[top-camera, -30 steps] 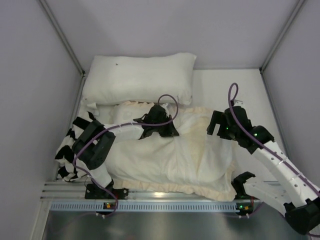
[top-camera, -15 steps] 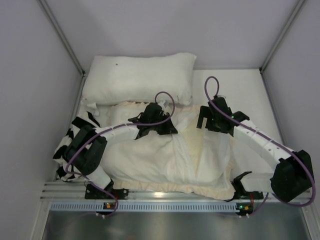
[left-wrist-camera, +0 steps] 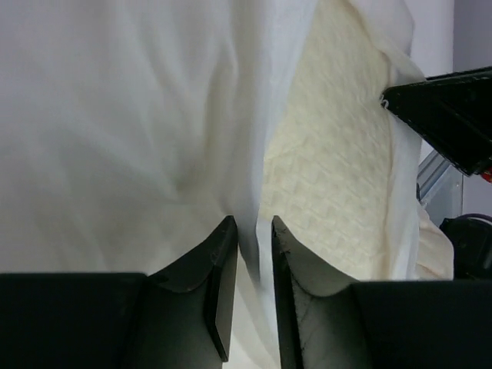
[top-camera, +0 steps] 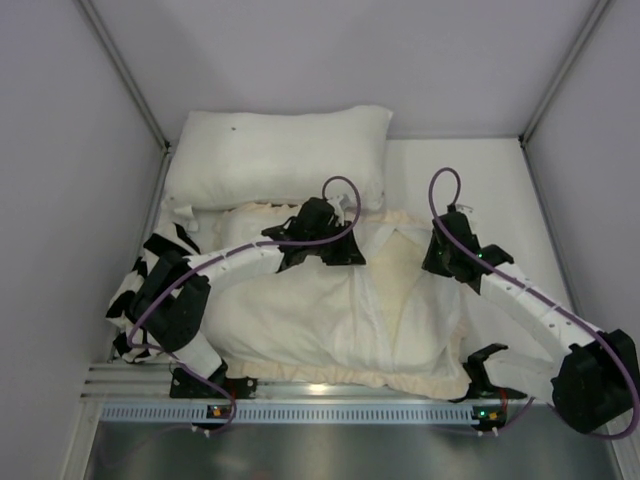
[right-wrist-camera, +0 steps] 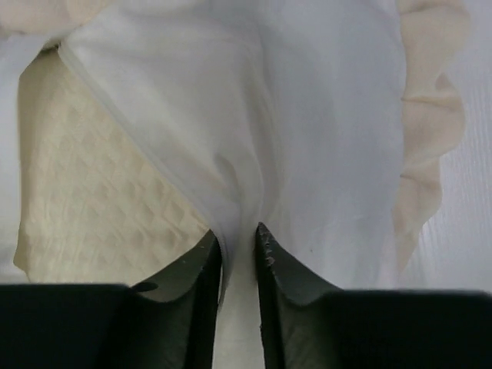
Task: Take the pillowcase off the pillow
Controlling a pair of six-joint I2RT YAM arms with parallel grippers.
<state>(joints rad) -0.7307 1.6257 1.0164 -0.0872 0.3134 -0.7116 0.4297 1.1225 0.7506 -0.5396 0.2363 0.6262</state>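
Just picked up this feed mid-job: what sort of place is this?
Probably an enclosed lab test cell: plain gray panel walls, an aluminium rail at the near edge, and a white pillow lying on a white tabletop.

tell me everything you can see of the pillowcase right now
The pillowcase lies across the near half of the table, plain white wrinkled side up, with a cream ruffled border along its edges. It covers most of the pillow, whose quilted cream surface shows through an opening right of centre. The left gripper is opening at the opening's left flap, the right gripper closing on the right flap. Its far edge meets a plain white pillow; a striped cloth lies at its left.
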